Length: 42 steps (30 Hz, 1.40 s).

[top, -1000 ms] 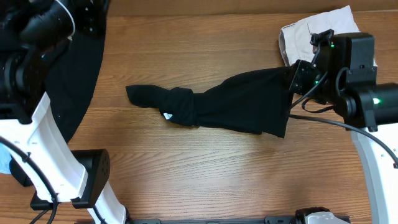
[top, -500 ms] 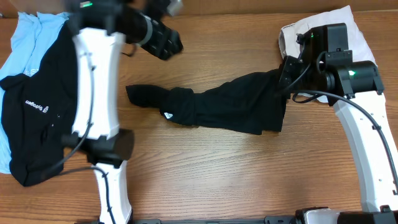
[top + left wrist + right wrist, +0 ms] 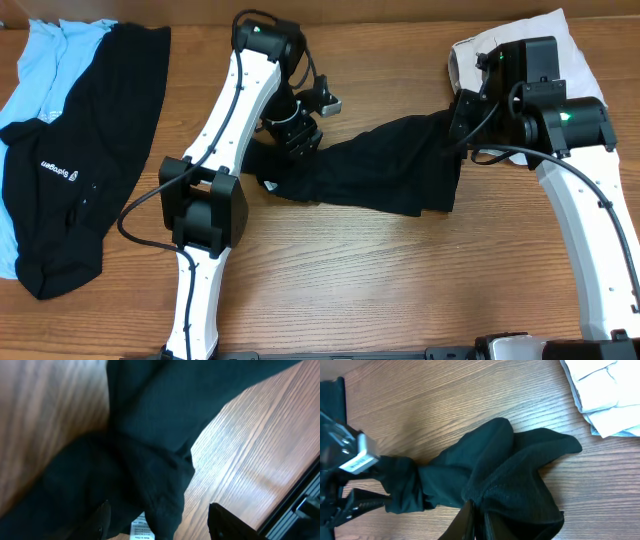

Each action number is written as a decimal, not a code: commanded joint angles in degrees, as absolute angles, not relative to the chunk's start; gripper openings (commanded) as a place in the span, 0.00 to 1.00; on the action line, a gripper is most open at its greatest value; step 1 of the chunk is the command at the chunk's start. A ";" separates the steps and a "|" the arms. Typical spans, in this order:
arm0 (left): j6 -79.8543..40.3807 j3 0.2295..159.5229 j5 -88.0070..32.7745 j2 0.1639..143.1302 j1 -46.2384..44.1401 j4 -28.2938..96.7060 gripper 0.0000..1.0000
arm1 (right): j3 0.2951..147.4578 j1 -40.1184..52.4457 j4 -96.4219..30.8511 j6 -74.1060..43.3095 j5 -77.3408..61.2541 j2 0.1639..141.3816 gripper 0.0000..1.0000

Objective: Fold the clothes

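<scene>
A black garment (image 3: 385, 170) lies twisted across the middle of the table, with a white label (image 3: 270, 186) near its left part. My right gripper (image 3: 462, 125) is shut on the garment's right edge, which bunches around the fingers in the right wrist view (image 3: 479, 522). My left gripper (image 3: 298, 135) is open and sits low over the garment's knotted left part; its fingers straddle the bunched cloth (image 3: 150, 485) and the label (image 3: 141, 530) in the left wrist view.
A second black garment (image 3: 80, 170) and a light blue one (image 3: 45, 55) lie at the far left. A folded white cloth (image 3: 490, 50) sits at the back right behind the right arm.
My left arm swung from the table's left side across to the garment's twisted left end and came down over it. My right gripper keeps its hold, barely moved.
</scene>
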State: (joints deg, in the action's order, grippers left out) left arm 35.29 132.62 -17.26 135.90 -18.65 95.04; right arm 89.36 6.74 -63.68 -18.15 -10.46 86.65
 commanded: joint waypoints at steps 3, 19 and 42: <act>38.68 124.77 -16.51 136.35 -18.61 93.01 0.48 | 91.13 6.68 -63.42 -17.72 -9.89 86.28 0.10; 36.38 130.74 -14.28 136.18 -18.37 96.84 0.04 | 91.13 6.68 -63.24 -17.76 -9.04 86.28 0.12; 12.73 157.71 -1.10 136.16 -16.10 90.15 0.04 | 83.00 8.73 -69.45 -17.63 -12.75 94.89 0.52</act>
